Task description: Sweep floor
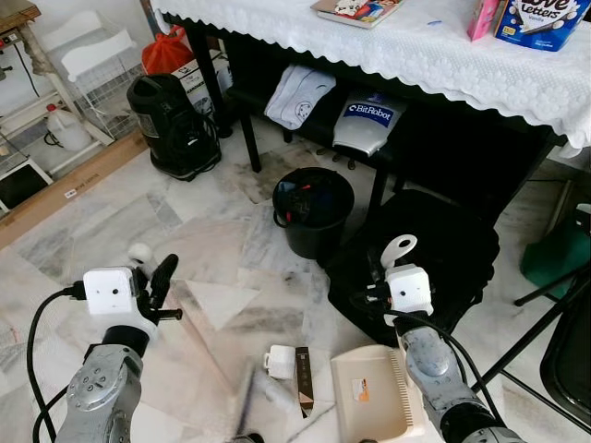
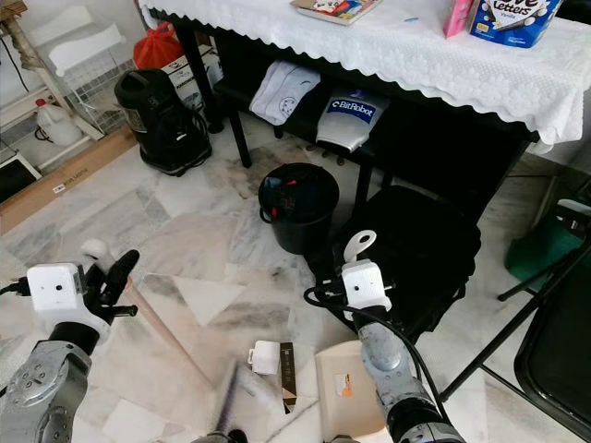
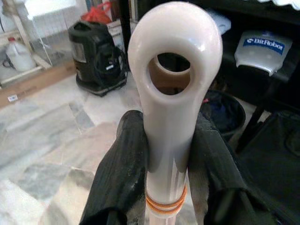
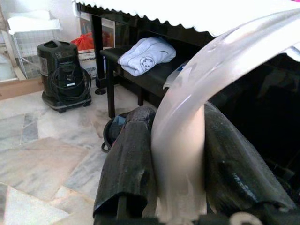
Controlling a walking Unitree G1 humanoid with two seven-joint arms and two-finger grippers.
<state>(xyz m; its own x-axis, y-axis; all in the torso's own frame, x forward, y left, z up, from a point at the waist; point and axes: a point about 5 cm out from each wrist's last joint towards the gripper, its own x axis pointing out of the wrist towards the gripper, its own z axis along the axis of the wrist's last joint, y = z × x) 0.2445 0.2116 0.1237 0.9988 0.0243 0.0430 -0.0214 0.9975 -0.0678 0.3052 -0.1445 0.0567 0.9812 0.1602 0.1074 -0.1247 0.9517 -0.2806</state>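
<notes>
Litter (image 1: 288,365) sits between broom (image 1: 242,399) and dustpan (image 1: 369,392), nearer dustpan; left gripper (image 3: 161,154) clamps broom handle, right gripper (image 4: 180,159) dustpan handle.

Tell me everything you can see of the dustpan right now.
The dustpan is cream plastic, with a comb-toothed edge on its right side and a small orange label inside. Its pan rests on the marble floor near the black bag. Its upright handle, ending in a hanging loop, is clamped in the right gripper.
</notes>
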